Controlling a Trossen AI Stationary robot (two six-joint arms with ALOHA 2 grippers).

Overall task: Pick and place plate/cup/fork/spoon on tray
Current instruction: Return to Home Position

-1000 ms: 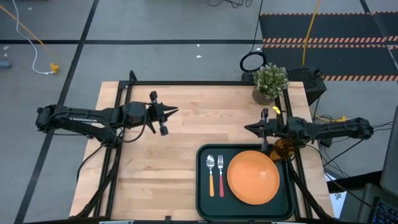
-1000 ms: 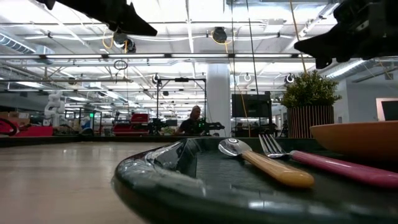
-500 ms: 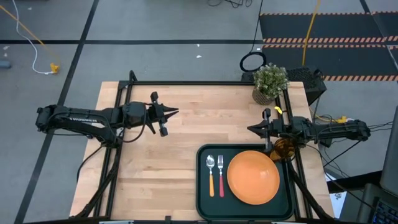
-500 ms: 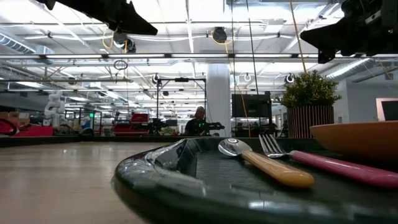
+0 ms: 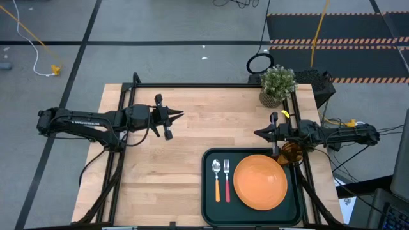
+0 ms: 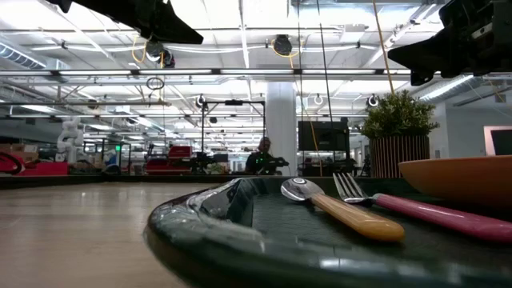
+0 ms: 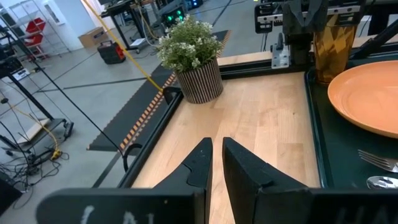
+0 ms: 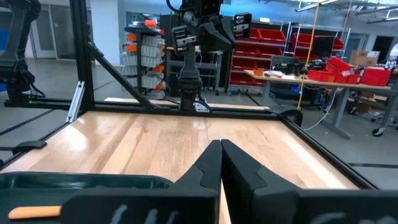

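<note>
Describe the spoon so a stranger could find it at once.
Find the dark tray on the wooden table. Beside its orange plate lie two utensils. The spoon is the one farther from the plate: rounded bowl, orange-yellow handle, unlike the pink-handled fork.

The desk (image 5: 211, 131) is lit brightly and evenly from above in the high view, and only faint, soft shadows are cast on the wood beneath the arms. In the low view the scene is backlit by rows of ceiling lights (image 6: 240, 20), so the left hand (image 6: 192, 38) and the right hand (image 6: 400, 56) are reduced to black silhouettes. Pale reflections are carried on the glossy rim of the tray (image 6: 208, 220) and on the spoon (image 6: 336, 210). A pale glare is spread over the wood in the right wrist view
</note>
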